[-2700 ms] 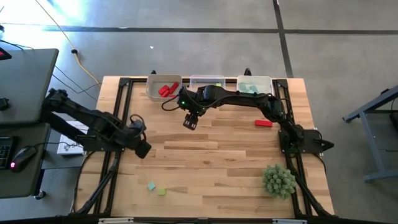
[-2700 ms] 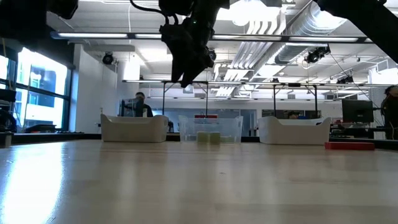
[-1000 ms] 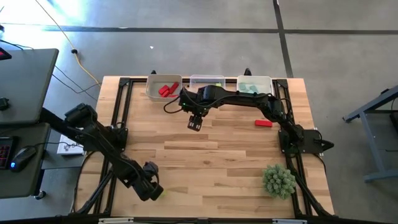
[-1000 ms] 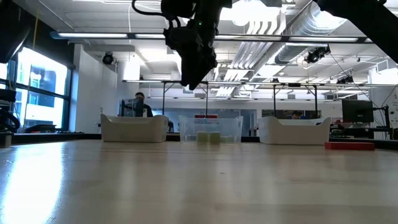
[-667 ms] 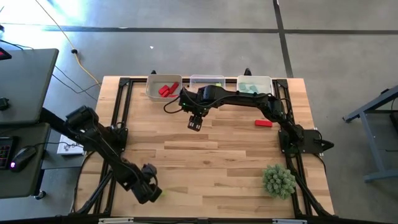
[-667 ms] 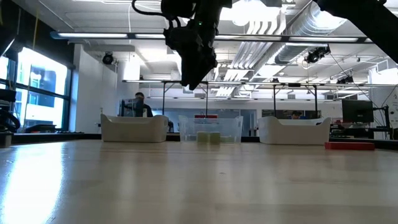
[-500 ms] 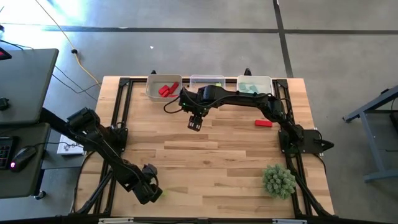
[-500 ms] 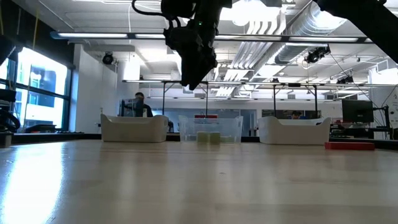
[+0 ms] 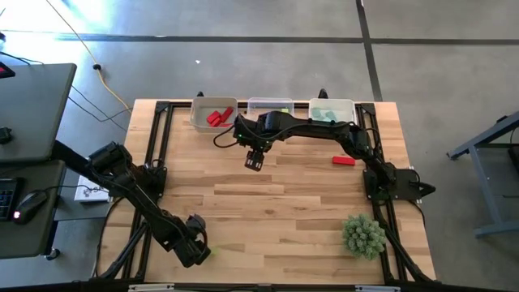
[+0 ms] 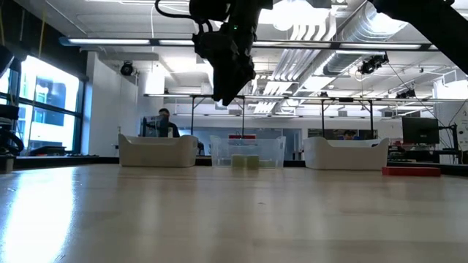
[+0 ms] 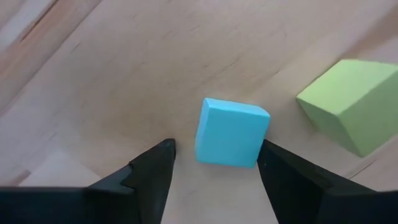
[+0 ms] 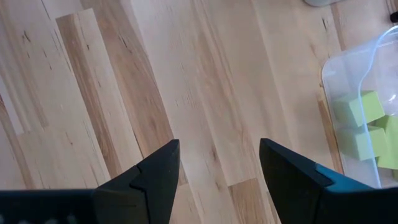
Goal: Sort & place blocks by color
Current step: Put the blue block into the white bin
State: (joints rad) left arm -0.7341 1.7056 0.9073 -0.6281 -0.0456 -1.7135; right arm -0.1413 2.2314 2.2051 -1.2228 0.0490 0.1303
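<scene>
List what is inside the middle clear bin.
The middle clear bin holds yellow-green blocks; the right wrist view shows a few at one end. The rest of its inside is out of view.

Grey concrete floor with dark seam lines and a bright glare patch at far left. Yellow cable trailing over it. Dark desk at left, a computer mouse on it. Grey table leg frame at right. Open ceiling with silver ducts and strip lights. Tall bright windows at left. Seated person in the far background.
</scene>
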